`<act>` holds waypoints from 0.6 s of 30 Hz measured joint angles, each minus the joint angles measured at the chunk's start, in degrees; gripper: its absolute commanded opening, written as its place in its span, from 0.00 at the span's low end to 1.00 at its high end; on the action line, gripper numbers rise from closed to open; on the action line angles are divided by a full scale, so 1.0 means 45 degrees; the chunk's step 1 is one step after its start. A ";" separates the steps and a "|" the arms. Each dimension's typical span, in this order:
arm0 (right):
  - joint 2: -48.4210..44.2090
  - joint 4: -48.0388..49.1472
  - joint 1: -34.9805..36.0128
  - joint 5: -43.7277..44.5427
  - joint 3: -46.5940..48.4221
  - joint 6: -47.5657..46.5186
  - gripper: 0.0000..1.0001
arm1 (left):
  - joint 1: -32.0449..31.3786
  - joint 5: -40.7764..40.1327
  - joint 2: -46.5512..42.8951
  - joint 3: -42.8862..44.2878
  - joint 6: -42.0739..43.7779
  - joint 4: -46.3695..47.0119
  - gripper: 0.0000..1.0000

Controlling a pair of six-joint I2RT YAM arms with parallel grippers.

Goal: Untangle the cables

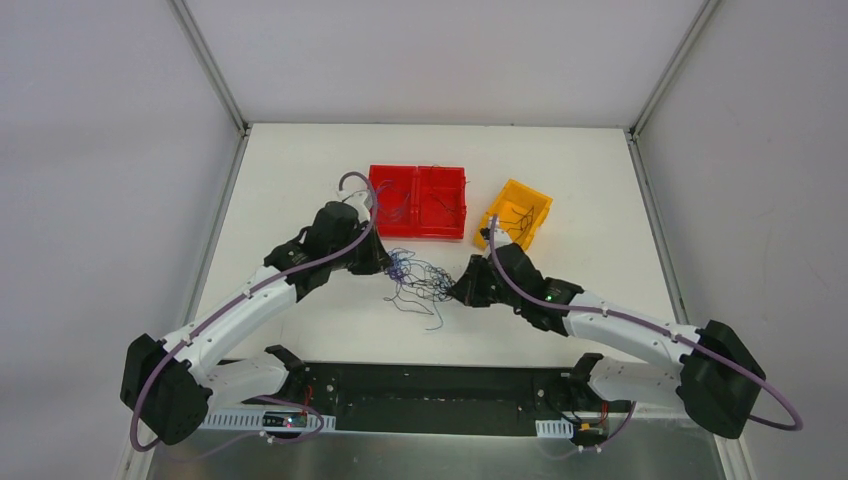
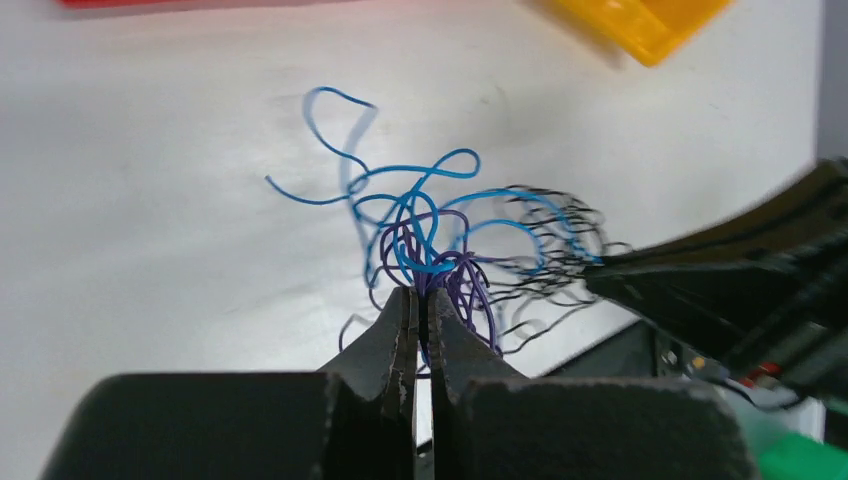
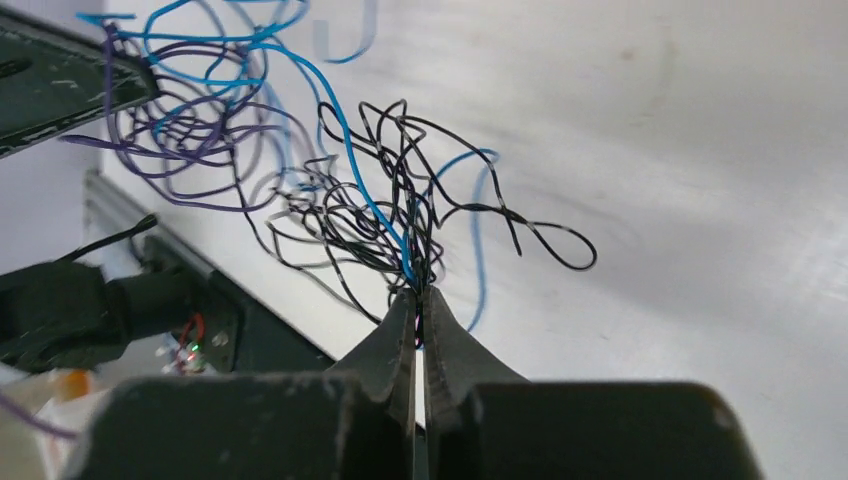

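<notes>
Cables (image 1: 420, 280): tangled at desk (image 1: 290, 190) centre.
Left end effector (image 2: 422, 296): pinching purple and blue strands.
Right end effector (image 3: 420, 296): pinching black strands, perhaps one blue.

Over the middle of the flat white table (image 1: 300, 190), the small tangle of thin blue, black and purple wires (image 1: 422, 280) hangs between the two arms. The black left gripper (image 2: 420, 296) pinches its left side, the black right gripper (image 3: 420, 292) its right. Behind the tangle sits the red two-compartment plastic tray (image 1: 417, 236) — and right of the tray, just apart from it, the yellow plastic bin (image 1: 527, 188).
</notes>
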 measured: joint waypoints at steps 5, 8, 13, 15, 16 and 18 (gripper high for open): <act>-0.0763 -0.1943 -0.0151 0.2623 0.0044 -0.0049 0.00 | 0.0209 -0.2628 0.0170 0.0000 -0.0602 -0.1710 0.00; -0.0899 -0.3249 -0.0539 0.4192 0.0146 -0.0029 0.00 | 0.0680 -0.3764 0.0155 -0.0024 -0.1010 -0.2550 0.00; -0.1564 -0.5178 -0.2205 0.5921 0.0078 0.0097 0.00 | 0.1719 -0.4983 -0.0092 -0.0272 -0.1457 -0.3531 0.00; -0.2093 -0.5513 -0.2832 0.6198 -0.0024 0.0194 0.00 | 0.2059 -0.5255 -0.0253 -0.0321 -0.1559 -0.3866 0.00; -0.2424 -0.5639 -0.3157 0.6305 -0.0083 0.0277 0.00 | 0.2152 -0.5377 -0.0316 -0.0321 -0.1598 -0.4002 0.00; -0.2851 -0.5814 -0.3487 0.6489 -0.0151 0.0389 0.00 | 0.2210 -0.5634 -0.0427 -0.0321 -0.1666 -0.4167 0.00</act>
